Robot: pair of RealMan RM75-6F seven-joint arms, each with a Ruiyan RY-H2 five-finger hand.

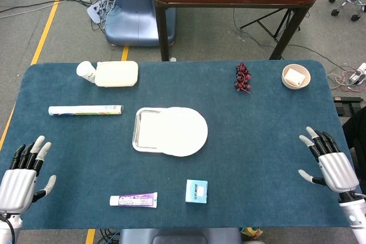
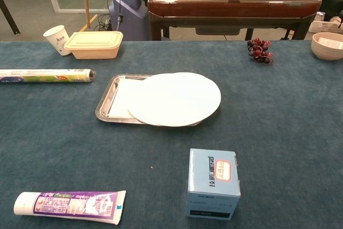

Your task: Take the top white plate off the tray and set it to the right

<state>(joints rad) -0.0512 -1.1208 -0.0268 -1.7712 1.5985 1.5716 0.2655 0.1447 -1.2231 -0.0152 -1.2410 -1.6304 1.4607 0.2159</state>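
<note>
Nothing touched yet: round white plate (image 1: 184, 132) sits on the metal tray (image 1: 137, 132), shifted to the tray's right end so its right rim overhangs the tray edge, clearest in the chest view (image 2: 177, 98). Under it lies something white and flat, probably another plate or a liner; can't tell which.

Left hand (image 1: 20, 178) hovers at the near-left table corner, fingers spread, holding nothing. Right hand (image 1: 330, 163) sits at the near-right edge, fingers also fanned apart, empty. Both are well apart from the plate; neither shows in the chest view.

Handling guess: plate looks thin, rigid, smooth, likely light but slick, and breakable if it's ceramic; could be melamine, can't tell. Best hold is the overhanging right rim, thumb on top and fingers slid beneath, since that edge is clear of the tray wall. Right hand is the natural pick, as the drop zone is the bare blue cloth to the plate's right, between the tray and the right hand. Risk: dragging the layer below or nudging the tray while lifting, so lift the rim first, then carry flat.

Other stuff: blue-white box (image 1: 196, 190) and toothpaste tube (image 1: 133, 200) near the front, foil roll (image 1: 85, 110) on the left, lidded container (image 1: 116, 74) with paper cup (image 1: 86, 71) left of it, grapes (image 1: 242, 77) and small bowl (image 1: 295, 76) far right.
</note>
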